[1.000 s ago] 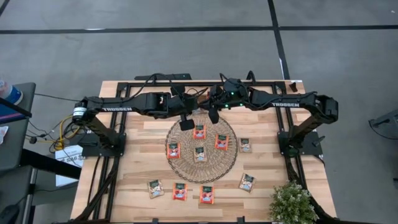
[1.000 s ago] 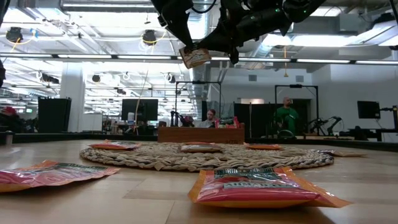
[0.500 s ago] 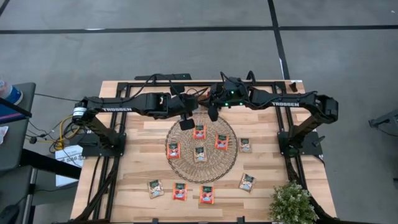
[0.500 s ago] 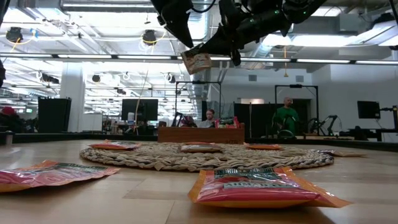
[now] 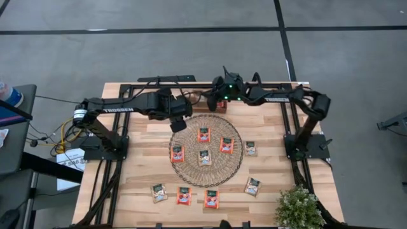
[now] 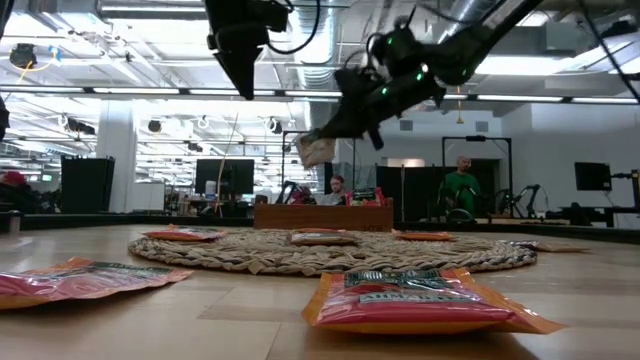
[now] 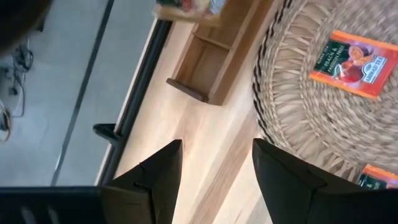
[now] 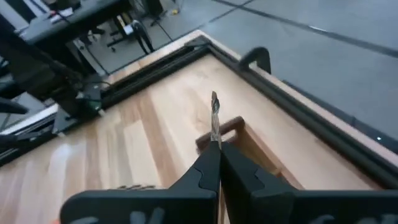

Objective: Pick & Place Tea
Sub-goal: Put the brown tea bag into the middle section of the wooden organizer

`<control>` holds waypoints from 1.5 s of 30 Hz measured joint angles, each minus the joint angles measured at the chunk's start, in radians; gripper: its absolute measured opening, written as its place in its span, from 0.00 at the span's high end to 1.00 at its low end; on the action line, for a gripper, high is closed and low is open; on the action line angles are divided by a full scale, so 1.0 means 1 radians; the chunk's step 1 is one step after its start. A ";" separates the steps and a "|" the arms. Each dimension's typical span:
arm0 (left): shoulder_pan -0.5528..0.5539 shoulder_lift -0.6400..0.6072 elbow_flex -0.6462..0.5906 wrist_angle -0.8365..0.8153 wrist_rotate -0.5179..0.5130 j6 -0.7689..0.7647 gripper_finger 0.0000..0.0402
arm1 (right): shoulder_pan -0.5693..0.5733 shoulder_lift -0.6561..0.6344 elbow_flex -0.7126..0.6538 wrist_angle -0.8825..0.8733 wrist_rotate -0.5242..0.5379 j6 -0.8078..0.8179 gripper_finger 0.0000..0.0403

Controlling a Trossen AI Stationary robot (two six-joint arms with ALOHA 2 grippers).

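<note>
handover done | tea sachet (image 6: 317,149) released by left gripper (image 7: 214,165), jaws now parted, drawn back left of woven mat (image 5: 206,150) | sachet now pinched edge-on in closed right gripper (image 8: 215,148); carried over wooden tray (image 8: 222,132) at far edge

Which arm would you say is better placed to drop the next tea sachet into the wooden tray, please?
The right. The right gripper already pinches a tea sachet above the wooden tray. The left gripper hangs empty with jaws apart beside the woven mat.
</note>
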 joint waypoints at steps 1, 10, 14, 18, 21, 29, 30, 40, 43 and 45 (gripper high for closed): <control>0.004 0.000 0.000 0.002 0.000 -0.008 0.53 | -0.005 0.022 0.000 0.032 0.000 0.005 1.00; 0.012 -0.046 -0.118 0.130 0.008 -0.026 0.53 | -0.007 0.084 0.000 0.053 0.142 -0.032 1.00; 0.011 -0.097 -0.241 0.224 0.055 -0.049 0.53 | -0.010 0.083 0.000 0.036 0.181 -0.060 1.00; 0.012 -0.151 -0.357 0.335 0.086 -0.059 0.53 | -0.014 0.102 0.000 0.018 0.181 -0.066 1.00; 0.015 -0.195 -0.432 0.432 0.117 -0.061 0.53 | -0.012 0.130 -0.001 0.026 0.183 -0.066 1.00; 0.079 -0.358 -0.621 0.660 0.223 -0.063 0.53 | -0.006 0.153 0.000 0.071 0.184 -0.068 1.00; 0.089 -0.381 -0.643 0.686 0.230 -0.058 0.53 | -0.006 0.153 0.000 0.070 0.184 -0.068 1.00; 0.152 -0.499 -0.756 0.780 0.316 -0.051 0.53 | -0.005 0.167 0.000 0.099 0.243 -0.096 1.00; 0.155 -0.498 -0.755 0.792 0.334 -0.037 0.53 | -0.013 0.167 0.000 0.117 0.233 -0.095 1.00; 0.155 -0.497 -0.755 0.792 0.350 -0.028 0.53 | -0.014 0.167 0.000 0.097 0.232 -0.095 1.00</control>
